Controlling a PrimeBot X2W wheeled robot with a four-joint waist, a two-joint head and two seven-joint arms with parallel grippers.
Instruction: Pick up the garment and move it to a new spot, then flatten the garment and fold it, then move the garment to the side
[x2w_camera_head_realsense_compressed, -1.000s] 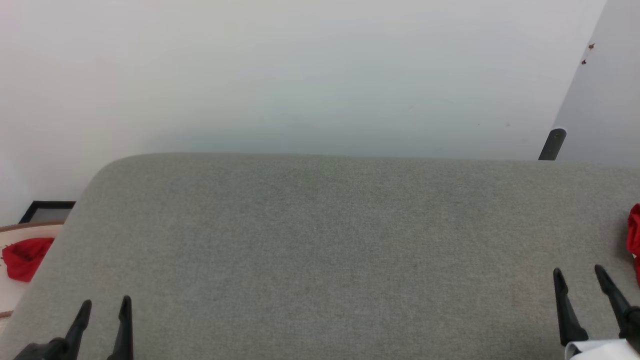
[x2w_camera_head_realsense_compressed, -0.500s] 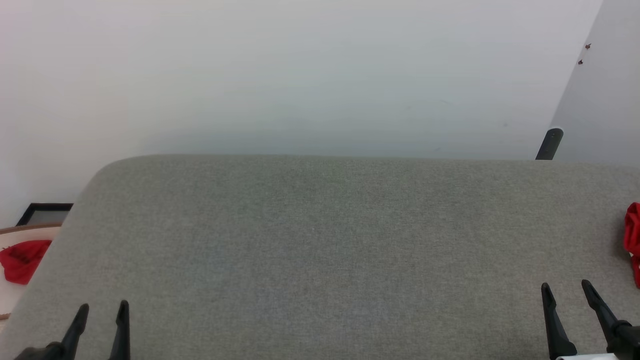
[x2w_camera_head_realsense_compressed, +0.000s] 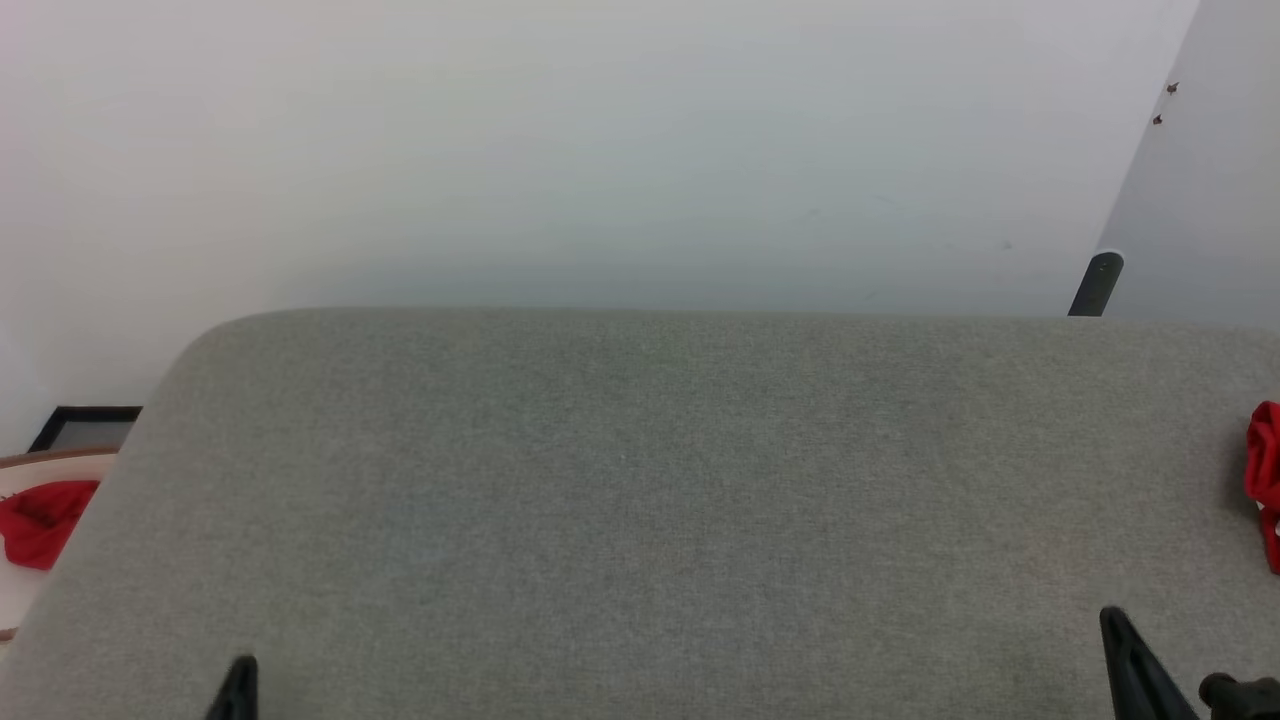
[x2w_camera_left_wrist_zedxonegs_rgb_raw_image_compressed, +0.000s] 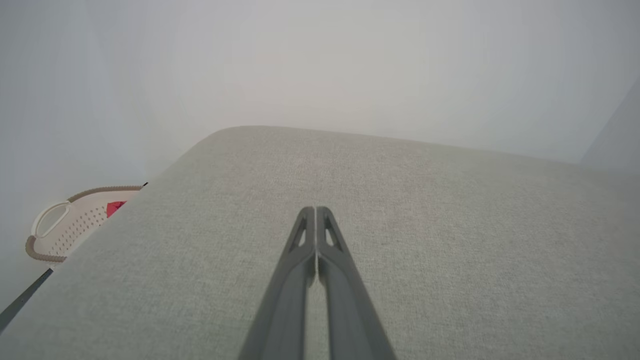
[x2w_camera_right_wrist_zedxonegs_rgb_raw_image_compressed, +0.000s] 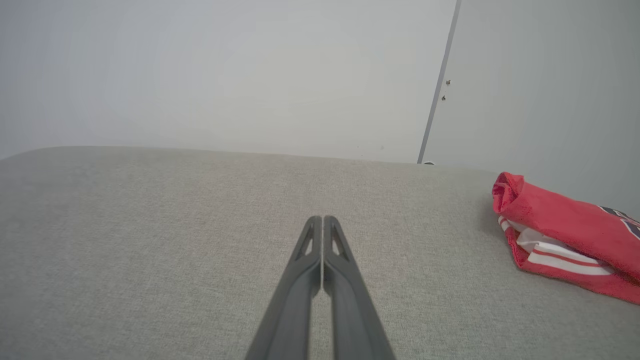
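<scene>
1. Where it lies bunched on the right of the worktop (x2w_camera_head_realsense_compressed: 640, 480), the jersey (x2w_camera_right_wrist_zedxonegs_rgb_raw_image_compressed: 565, 235) shows red cloth, a white panel, red-white striped trim and dark lettering.
2. Left tool (x2w_camera_left_wrist_zedxonegs_rgb_raw_image_compressed: 316, 212) and right tool (x2w_camera_right_wrist_zedxonegs_rgb_raw_image_compressed: 322, 222) are clenched, empty, apart from it.

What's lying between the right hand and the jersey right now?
Nothing but bare grey upholstery. The right wrist view shows that stretch, from the shut right hand across to the jersey lying off to its right.

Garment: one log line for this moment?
garment: bundled, right end of grey surface | left gripper: jaws shut, empty | right gripper: jaws shut, empty
</scene>
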